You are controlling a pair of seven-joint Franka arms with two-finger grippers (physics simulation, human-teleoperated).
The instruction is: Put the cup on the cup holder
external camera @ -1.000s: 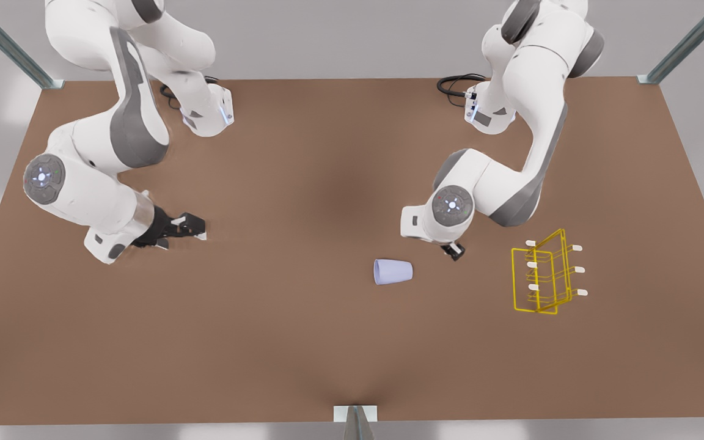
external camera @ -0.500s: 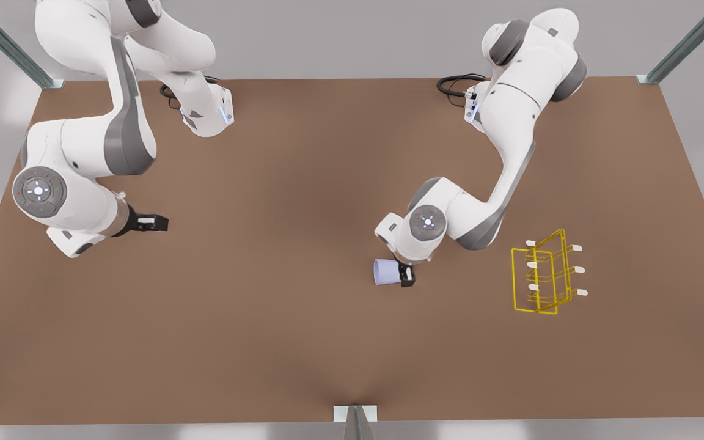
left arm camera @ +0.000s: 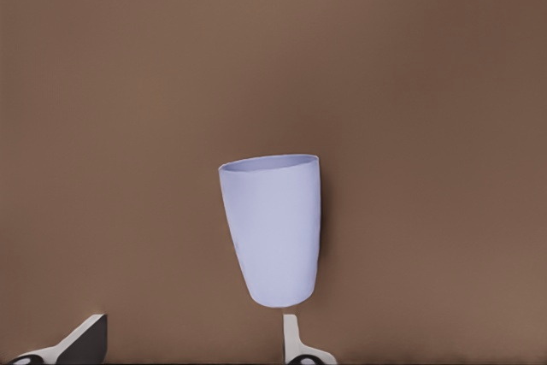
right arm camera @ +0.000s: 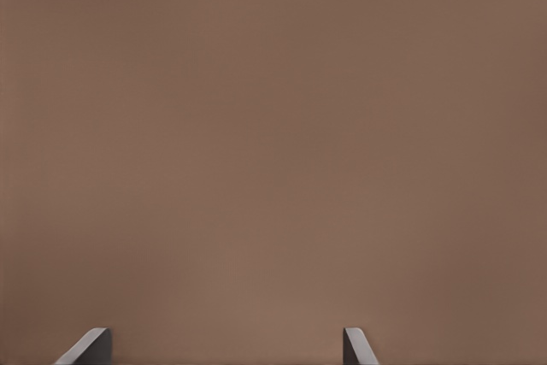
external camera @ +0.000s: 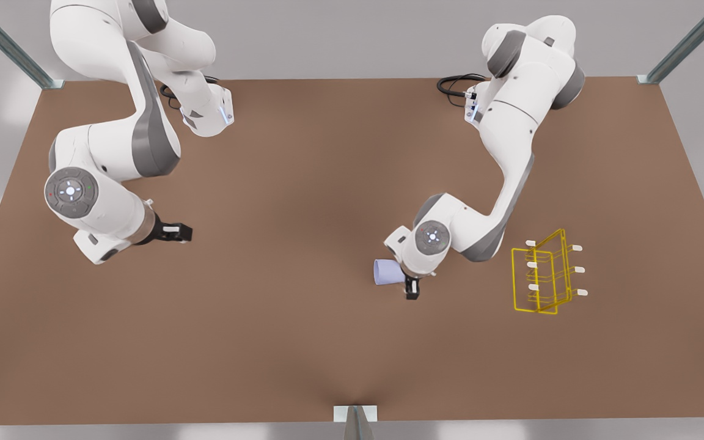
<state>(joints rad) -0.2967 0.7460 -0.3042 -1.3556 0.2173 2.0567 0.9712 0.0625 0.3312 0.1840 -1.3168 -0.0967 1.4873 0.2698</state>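
The pale lavender-blue cup (external camera: 385,272) lies on its side on the brown table, mouth toward the front view's left. In the left wrist view the cup (left arm camera: 272,228) sits just ahead of my left gripper (left arm camera: 188,350), which is open, with the cup's narrow base close to one fingertip (left arm camera: 292,341). From the front, that left gripper (external camera: 412,288) hangs over the cup's base end. The yellow wire cup holder (external camera: 546,272) stands upright to the front view's right of the cup. My right gripper (external camera: 176,232) waits open at the front view's left, over bare table (right arm camera: 273,126).
The table's front edge has a small metal bracket (external camera: 355,414) at its middle. Black cables (external camera: 453,84) lie by the arm base at the back. Metal frame posts (external camera: 685,43) stand at the back corners.
My left gripper has slid slightly toward the table's front beside the cup's base. The right gripper has moved toward the front view's right. The cup has stayed put.
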